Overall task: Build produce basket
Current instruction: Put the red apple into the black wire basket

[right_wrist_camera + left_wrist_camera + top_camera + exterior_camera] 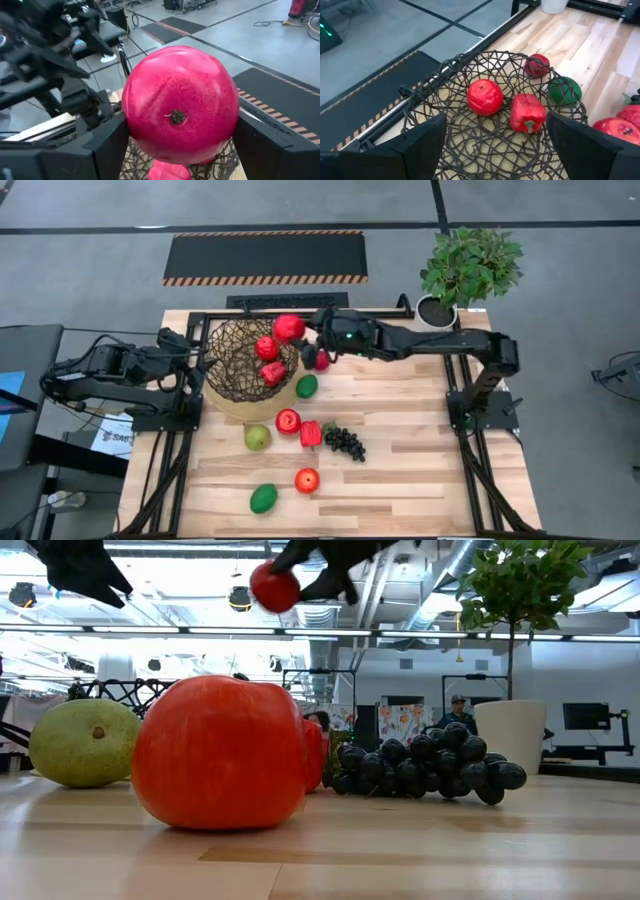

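right gripper (300, 336) clamping red fruit (289, 328) – above basket (236, 362) (two inside)

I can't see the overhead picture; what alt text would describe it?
The right gripper holds a red fruit over the wire basket, which already contains two red pieces. The left gripper sits open at the basket's other side.

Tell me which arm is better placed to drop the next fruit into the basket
Right. Its claw already holds a red fruit above the basket rim, so it only has to release. The left claw is open and empty at the basket's other side.
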Tool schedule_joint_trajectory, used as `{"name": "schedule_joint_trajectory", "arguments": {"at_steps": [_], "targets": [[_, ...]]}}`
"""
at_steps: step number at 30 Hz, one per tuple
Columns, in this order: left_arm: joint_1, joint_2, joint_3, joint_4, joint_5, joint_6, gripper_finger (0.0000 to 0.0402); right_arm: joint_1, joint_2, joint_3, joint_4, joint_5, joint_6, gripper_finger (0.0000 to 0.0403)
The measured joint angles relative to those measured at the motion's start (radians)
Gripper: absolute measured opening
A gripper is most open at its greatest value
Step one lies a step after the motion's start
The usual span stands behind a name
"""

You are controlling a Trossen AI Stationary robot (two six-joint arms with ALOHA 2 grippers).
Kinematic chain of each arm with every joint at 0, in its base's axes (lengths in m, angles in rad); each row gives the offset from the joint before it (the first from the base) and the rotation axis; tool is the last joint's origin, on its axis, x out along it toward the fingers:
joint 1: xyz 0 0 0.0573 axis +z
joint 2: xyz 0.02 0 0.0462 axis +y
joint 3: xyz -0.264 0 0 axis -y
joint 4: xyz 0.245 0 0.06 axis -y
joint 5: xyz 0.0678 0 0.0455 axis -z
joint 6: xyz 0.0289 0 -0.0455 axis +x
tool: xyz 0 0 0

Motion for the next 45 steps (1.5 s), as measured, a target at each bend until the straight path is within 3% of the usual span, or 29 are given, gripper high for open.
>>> {"name": "schedule_joint_trajectory", "arguments": {"at_steps": [4,8,22,27,45], "targets": [[0.0,0.0,0.0,0.015,-0.003,0.0,0.033,-0.002,0.113,0.056,0.042,0.0,0.001,0.0317],[0.0,0.0,0.0,0.032,0.002,0.0,0.033,-0.002,0.253,0.2,0.042,0.0,-0.012,0.0317],[0.0,0.0,0.0,0.034,0.004,-0.052,0.033,-0.045,0.752,0.873,-0.213,0.008,-0.034,0.0317],[0.0,-0.001,0.0,0.023,0.004,-0.053,0.033,-0.044,0.783,0.839,-0.146,0.009,0.0,0.0317],[-0.001,-0.001,0.0,0.022,0.003,-0.037,0.033,-0.045,0.808,0.836,-0.19,0.01,0.028,0.0334]]}}
